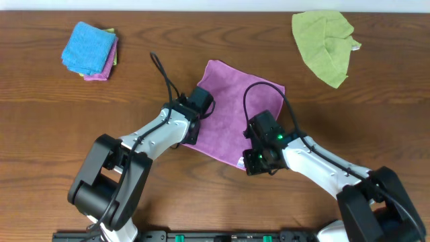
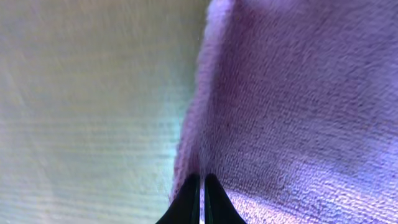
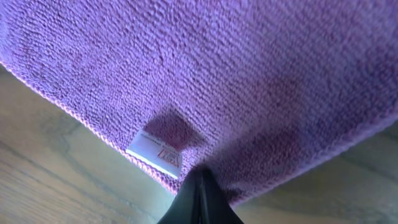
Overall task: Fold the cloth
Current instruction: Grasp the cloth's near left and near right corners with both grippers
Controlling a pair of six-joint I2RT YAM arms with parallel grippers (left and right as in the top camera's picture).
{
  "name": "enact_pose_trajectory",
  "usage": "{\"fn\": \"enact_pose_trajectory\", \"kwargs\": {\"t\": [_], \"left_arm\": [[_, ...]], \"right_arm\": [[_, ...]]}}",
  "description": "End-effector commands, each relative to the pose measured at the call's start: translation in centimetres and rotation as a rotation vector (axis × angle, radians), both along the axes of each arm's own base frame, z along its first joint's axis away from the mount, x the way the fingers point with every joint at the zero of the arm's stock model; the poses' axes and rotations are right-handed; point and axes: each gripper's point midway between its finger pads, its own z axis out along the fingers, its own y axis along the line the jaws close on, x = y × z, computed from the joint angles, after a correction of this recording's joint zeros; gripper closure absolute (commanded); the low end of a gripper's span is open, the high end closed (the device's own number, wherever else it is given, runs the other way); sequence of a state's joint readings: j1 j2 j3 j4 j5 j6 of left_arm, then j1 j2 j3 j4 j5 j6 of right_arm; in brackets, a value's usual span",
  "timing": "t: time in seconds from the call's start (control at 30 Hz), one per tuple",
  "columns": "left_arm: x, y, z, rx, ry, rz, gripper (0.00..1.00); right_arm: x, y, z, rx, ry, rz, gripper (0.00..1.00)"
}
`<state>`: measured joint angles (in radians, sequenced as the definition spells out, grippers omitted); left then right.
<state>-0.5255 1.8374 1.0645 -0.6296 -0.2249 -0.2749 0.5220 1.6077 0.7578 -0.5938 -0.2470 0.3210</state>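
**A:** Where is the cloth (image 1: 236,107)?

**B:** It lies spread flat on the wooden tabletop (image 1: 54,114), about the middle, between the two arms. It is lilac-purple and turned at an angle to the tabletop's edges. It looks like a single layer, with no fold showing in it.

**A:** And its label?

**B:** The white tag (image 3: 155,151) sits at the hem on the side nearest the robot. There is small print on it, too fine to read.

**A:** What is the left gripper (image 2: 200,186) doing?

**B:** It is down at the cloth's left edge. In the left wrist view its two dark fingertips are pressed together right at the hem, with purple pile on one side and bare tabletop on the other. I cannot tell whether any fabric is caught between them.

**A:** And the right gripper (image 3: 200,177)?

**B:** It is at the near edge, just beside the tag. Its fingers are closed together too, with the tips meeting the hem. The cloth around them is puckered up, but again I cannot tell whether they have hold of it.

**A:** Anything else on the tabletop?

**B:** A folded blue cloth (image 1: 89,48) tops a small stack at the far left, with pinkish-purple and green edges showing beneath it. A lime-green cloth (image 1: 324,46) lies crumpled at the far right. Both are well apart from the purple one.
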Motion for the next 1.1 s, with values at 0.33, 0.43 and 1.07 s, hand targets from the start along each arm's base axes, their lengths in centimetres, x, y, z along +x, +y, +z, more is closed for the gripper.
{"fn": "enact_pose_trajectory", "kwargs": {"t": [0.33,0.43,1.07], "left_arm": [[-4.7,2.4,-3.2,0.02,0.081,0.196,0.94],[-5.7,2.8,-3.6,0.029,0.106,0.216,0.94],[-11.1,-3.1,-4.0,-0.144,0.287,0.307,0.94]], "right_arm": [[-1.4,-2.3,-1.0,-0.117,0.035,-0.002,0.99],[-1.3,-3.3,-1.1,-0.15,0.037,-0.024,0.99],[1.0,-6.5,-1.1,-0.185,0.008,-0.15,0.99]]}}
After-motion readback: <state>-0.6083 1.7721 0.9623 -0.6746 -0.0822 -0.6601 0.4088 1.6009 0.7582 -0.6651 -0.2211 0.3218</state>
